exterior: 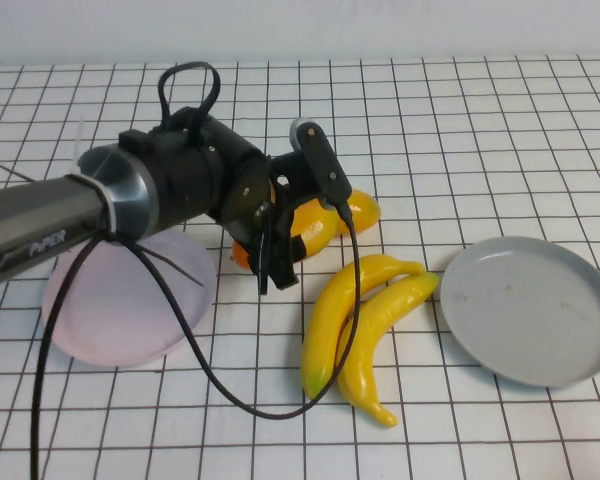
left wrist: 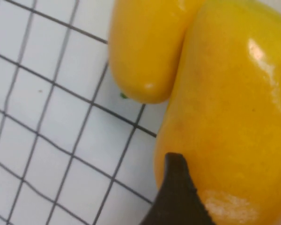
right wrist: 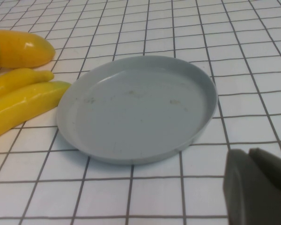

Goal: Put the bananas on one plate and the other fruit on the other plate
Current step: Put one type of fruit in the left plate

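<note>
Gripping: left end effector [exterior: 280, 235] pinching a mango [exterior: 313, 222]
Right end effector [right wrist: 257, 187]: near grey plate [right wrist: 136, 108], fingers pressed together
Bananas [exterior: 365, 320]: on worktop [exterior: 480, 120]

The left arm [exterior: 40, 225] is a dark grey tube with "PiPER" printed on it in pale letters, plus a shiny silver ring where it meets the chunky black wrist. A black cable [exterior: 195, 355] loops off it. The left gripper [exterior: 298, 215] has matte black fingers. The right gripper [right wrist: 257, 187] shows as a dark grey rounded finger.
</note>
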`<state>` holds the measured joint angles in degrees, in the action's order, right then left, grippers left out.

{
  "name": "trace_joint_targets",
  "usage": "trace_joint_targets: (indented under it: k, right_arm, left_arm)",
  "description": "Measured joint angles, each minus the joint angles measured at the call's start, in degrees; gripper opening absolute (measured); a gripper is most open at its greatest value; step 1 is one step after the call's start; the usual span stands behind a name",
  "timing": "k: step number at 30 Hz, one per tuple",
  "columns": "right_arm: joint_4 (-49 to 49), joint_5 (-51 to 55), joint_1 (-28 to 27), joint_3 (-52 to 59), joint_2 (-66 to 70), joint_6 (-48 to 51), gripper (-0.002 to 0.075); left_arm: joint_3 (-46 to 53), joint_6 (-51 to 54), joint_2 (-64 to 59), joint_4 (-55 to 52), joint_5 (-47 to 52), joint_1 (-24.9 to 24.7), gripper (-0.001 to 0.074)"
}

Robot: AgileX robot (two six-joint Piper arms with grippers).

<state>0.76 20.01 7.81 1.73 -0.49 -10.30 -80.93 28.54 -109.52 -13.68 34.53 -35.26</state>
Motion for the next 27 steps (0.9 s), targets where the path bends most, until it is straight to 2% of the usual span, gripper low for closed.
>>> trace_joint_targets:
  k: [6, 11, 16, 22, 27]
  right_arm:
    - [0.0, 0.0, 0.0, 0.0, 0.0, 0.0, -0.0016]
    - [0.0, 0.0, 0.0, 0.0, 0.0, 0.0, -0.0016]
    - [0.0, 0.0, 0.0, 0.0, 0.0, 0.0, -0.0016]
    - [0.0, 0.0, 0.0, 0.0, 0.0, 0.0, -0.0016]
    - [0.0, 0.0, 0.0, 0.0, 0.0, 0.0, -0.0016]
  left_arm:
    - [0.0, -10.57, 7.72, -1.41, 2.12, 0.04, 0.0439]
    - [0.85, -21.58, 14.43, -1.5, 11.69, 0.86, 0.0437]
    - [11.1, -29.81, 21.56, -1.36, 13.21, 7.36, 0.0433]
    - [23.91, -34.57, 25.56, -1.58, 7.87, 17.13, 0.0431]
    - [25.71, -37.41, 24.27, -1.58, 4.26, 19.87, 0.0431]
